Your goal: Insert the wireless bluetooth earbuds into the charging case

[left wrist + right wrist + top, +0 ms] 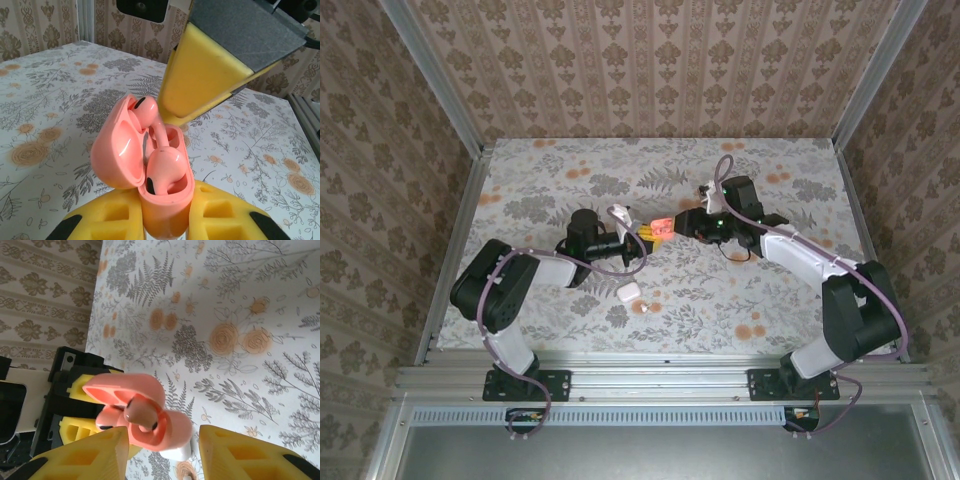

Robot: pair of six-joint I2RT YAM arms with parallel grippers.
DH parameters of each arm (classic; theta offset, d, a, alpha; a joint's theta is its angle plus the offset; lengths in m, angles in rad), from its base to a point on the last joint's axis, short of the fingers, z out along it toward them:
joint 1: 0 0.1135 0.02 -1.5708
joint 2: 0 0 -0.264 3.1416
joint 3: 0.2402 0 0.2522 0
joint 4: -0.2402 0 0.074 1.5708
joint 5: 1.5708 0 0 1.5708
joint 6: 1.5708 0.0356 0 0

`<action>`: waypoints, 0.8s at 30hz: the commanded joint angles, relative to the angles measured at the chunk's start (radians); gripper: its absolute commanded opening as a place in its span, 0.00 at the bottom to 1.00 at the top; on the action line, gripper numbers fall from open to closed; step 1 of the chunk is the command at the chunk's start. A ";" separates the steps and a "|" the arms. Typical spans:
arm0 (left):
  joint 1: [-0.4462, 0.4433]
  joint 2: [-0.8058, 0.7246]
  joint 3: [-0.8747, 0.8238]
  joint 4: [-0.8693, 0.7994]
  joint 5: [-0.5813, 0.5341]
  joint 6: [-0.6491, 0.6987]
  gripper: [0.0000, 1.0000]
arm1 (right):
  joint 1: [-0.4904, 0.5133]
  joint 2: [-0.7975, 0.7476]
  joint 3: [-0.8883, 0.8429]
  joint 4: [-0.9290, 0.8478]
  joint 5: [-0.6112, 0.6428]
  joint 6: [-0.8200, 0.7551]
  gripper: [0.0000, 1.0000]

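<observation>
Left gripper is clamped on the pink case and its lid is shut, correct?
No, the lid is open, not shut. The left wrist view shows the left gripper clamped on the pink case, lid swung back, an earbud seated inside.

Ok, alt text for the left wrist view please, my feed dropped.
An open coral-pink charging case is clamped upright between the left gripper's yellow fingers, with one pink earbud seated in front and a second standing at the back by the lid. The right gripper's yellow finger hangs close above it, over a floral tablecloth.
</observation>
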 commanded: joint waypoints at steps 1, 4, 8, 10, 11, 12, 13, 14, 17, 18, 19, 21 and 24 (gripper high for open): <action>-0.006 -0.036 -0.006 -0.017 0.005 0.033 0.09 | -0.004 0.025 0.049 0.040 -0.038 0.013 0.42; -0.006 -0.038 -0.005 -0.028 0.002 0.038 0.09 | -0.002 0.037 0.063 0.030 -0.036 0.003 0.42; -0.006 -0.041 -0.002 -0.036 0.000 0.039 0.09 | 0.011 0.047 0.091 -0.023 -0.018 -0.037 0.41; -0.006 -0.042 0.000 -0.041 0.001 0.040 0.09 | 0.018 0.051 0.100 -0.042 -0.010 -0.052 0.40; -0.006 -0.043 0.001 -0.043 -0.001 0.040 0.09 | 0.020 0.053 0.104 -0.051 -0.007 -0.058 0.39; -0.006 -0.044 0.001 -0.044 -0.001 0.040 0.09 | 0.023 0.053 0.107 -0.060 -0.002 -0.065 0.39; -0.006 -0.044 0.003 -0.045 0.000 0.041 0.09 | 0.025 0.055 0.109 -0.066 0.002 -0.071 0.39; -0.007 -0.044 0.003 -0.046 -0.001 0.040 0.09 | 0.026 0.056 0.110 -0.070 0.004 -0.074 0.39; -0.008 -0.044 0.003 -0.050 -0.003 0.040 0.09 | 0.033 0.058 0.113 -0.088 0.011 -0.086 0.39; -0.008 -0.047 0.003 -0.051 -0.002 0.040 0.09 | 0.034 0.060 0.116 -0.097 0.016 -0.092 0.39; -0.008 -0.046 0.001 -0.051 -0.002 0.040 0.09 | 0.039 0.062 0.120 -0.110 0.023 -0.099 0.39; -0.009 -0.048 0.003 -0.054 -0.005 0.041 0.09 | 0.043 0.065 0.124 -0.125 0.033 -0.109 0.38; -0.009 -0.052 0.003 -0.058 -0.005 0.042 0.09 | 0.046 0.071 0.127 -0.135 0.041 -0.114 0.38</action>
